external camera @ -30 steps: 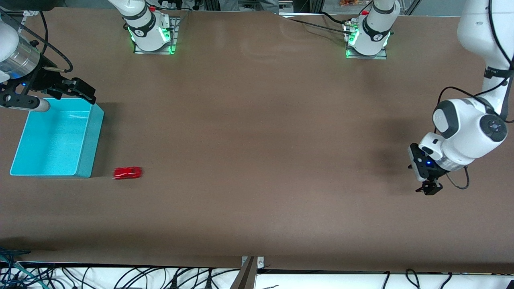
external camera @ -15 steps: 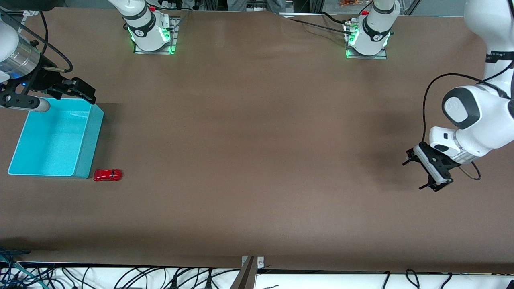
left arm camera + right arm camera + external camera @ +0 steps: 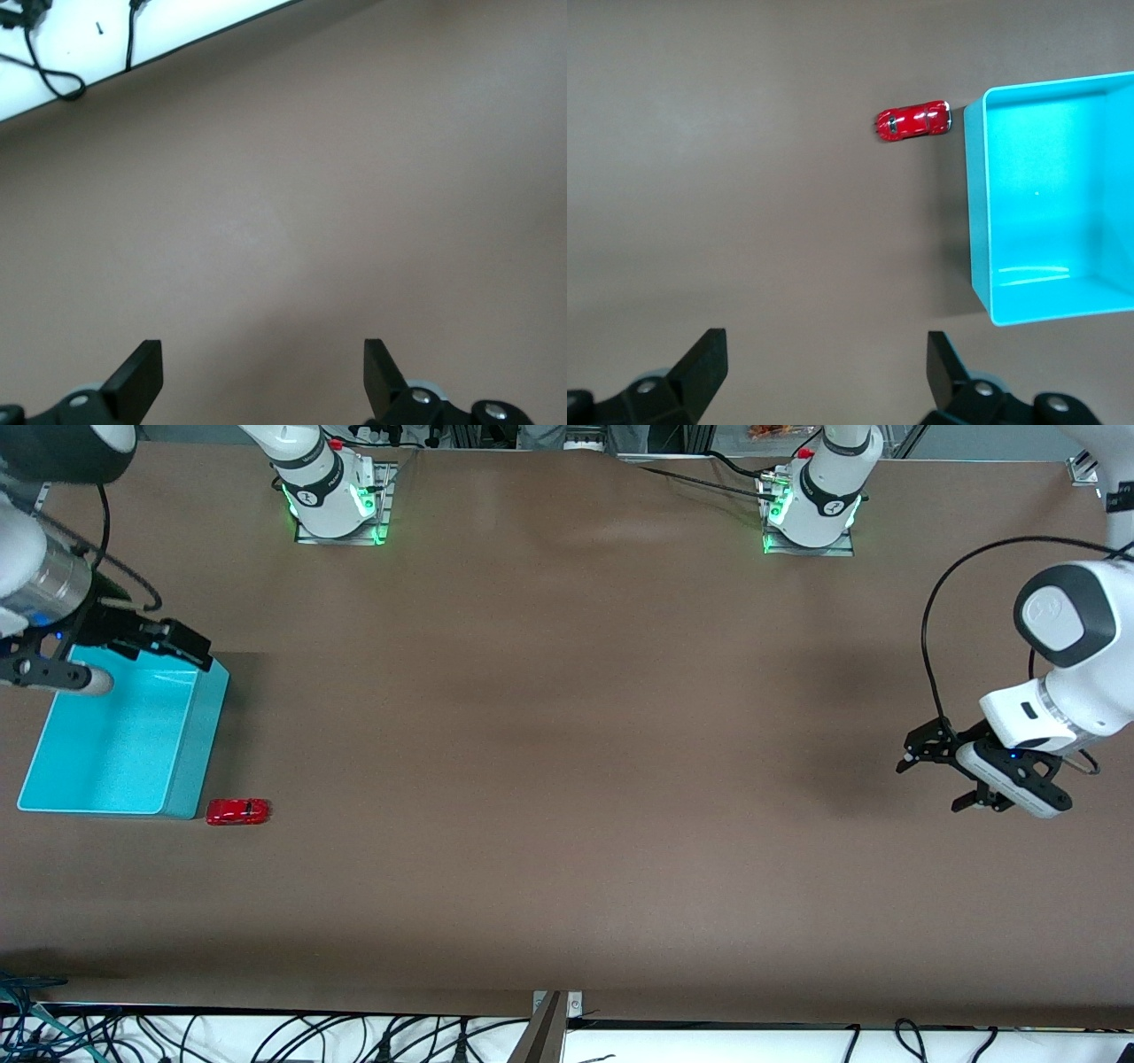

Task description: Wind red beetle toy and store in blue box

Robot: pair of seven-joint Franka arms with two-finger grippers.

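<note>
The red beetle toy (image 3: 237, 811) (image 3: 912, 121) lies on the brown table beside the blue box's (image 3: 190, 762) (image 3: 977, 221) corner nearest the front camera, with a narrow gap between them. The box is open-topped and holds nothing. My right gripper (image 3: 182, 645) (image 3: 824, 341) hangs open over the box's edge farthest from the front camera, with nothing between its fingers. My left gripper (image 3: 935, 782) (image 3: 261, 350) hangs open over bare table at the left arm's end, holding nothing.
Both arm bases (image 3: 335, 500) (image 3: 811, 506) stand along the table's farthest edge. Cables lie on a white strip (image 3: 266, 1036) past the nearest edge, and that edge (image 3: 133, 62) also shows in the left wrist view.
The toy rolled toward the right arm's end and stopped by the box's corner. My left gripper swung and turned toward the left arm's end. My right gripper shifted slightly over the box.
</note>
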